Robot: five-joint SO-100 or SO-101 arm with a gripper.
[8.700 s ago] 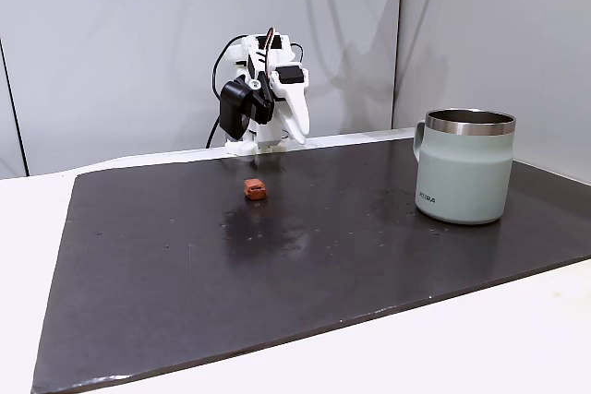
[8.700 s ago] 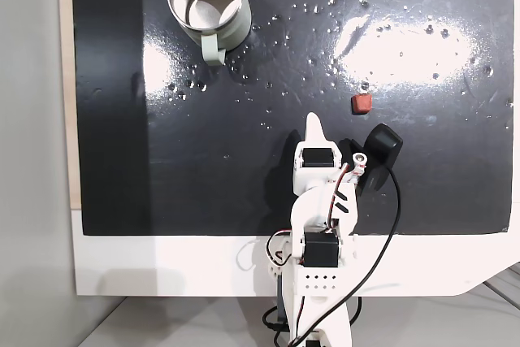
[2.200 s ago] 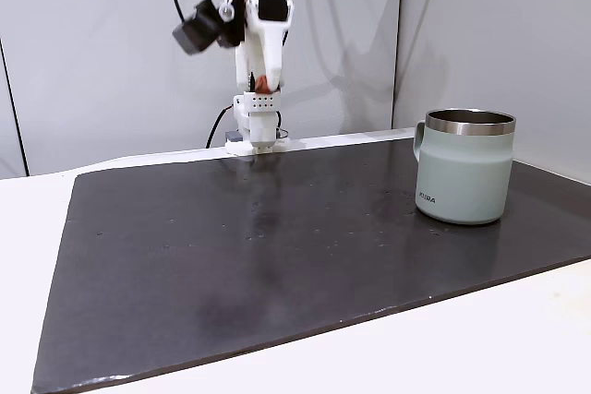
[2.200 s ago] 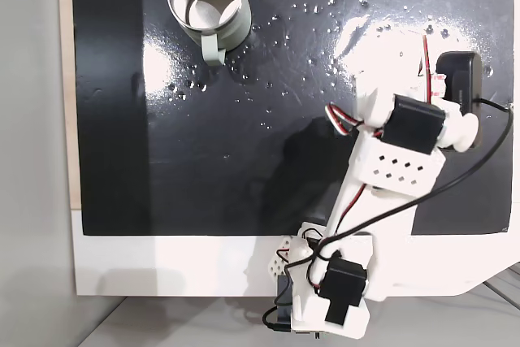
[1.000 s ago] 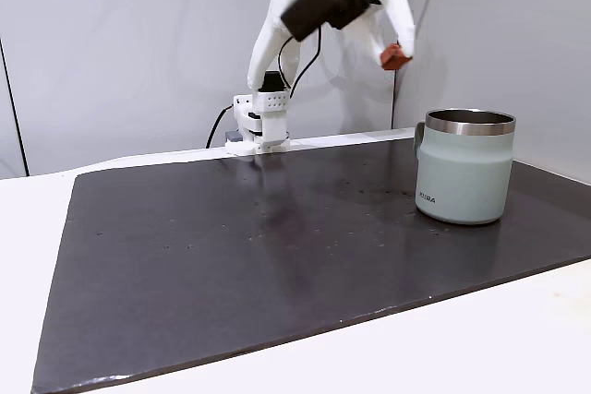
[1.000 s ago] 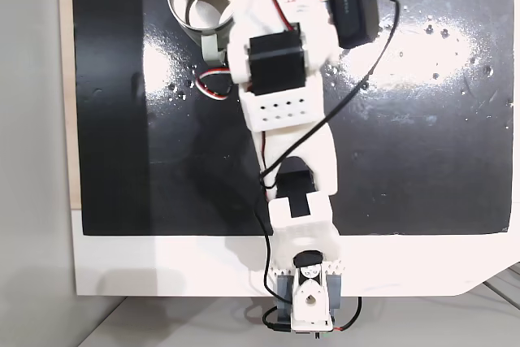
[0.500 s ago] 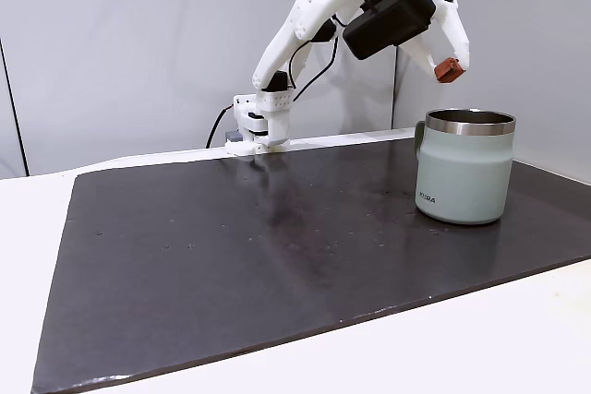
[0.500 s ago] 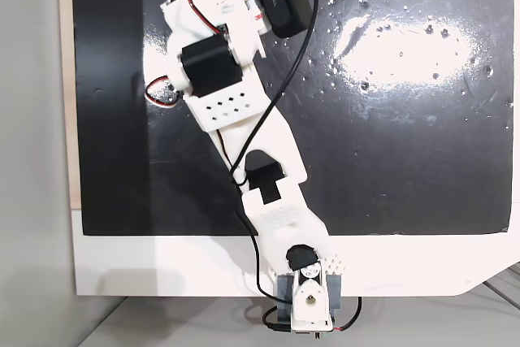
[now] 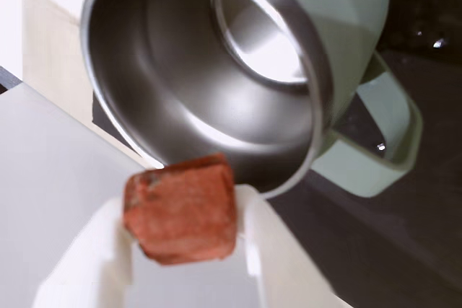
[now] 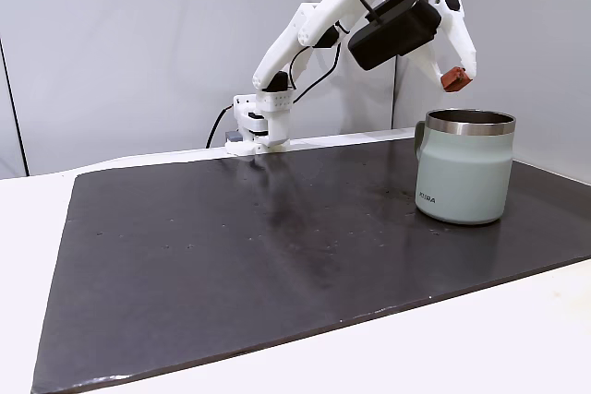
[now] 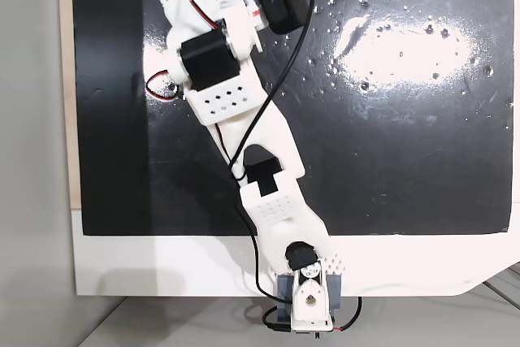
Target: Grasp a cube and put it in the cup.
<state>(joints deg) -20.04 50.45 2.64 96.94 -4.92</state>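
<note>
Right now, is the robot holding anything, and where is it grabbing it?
Yes. The gripper holds the little red cube, pinched by its two opposite sides between the white fingers, just above the cup.

White printed arm [image 10: 305, 29] (black servos, red-black wiring), perforated plates.

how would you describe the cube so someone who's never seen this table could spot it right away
Start at the dark mat covering the table and find the big pale grey-green cup standing at its right in the side fixed view. Just above the cup's steel rim, the white arm's gripper holds the cube between its jaws. It is the one small reddish-orange thing, much smaller than the cup.
</note>
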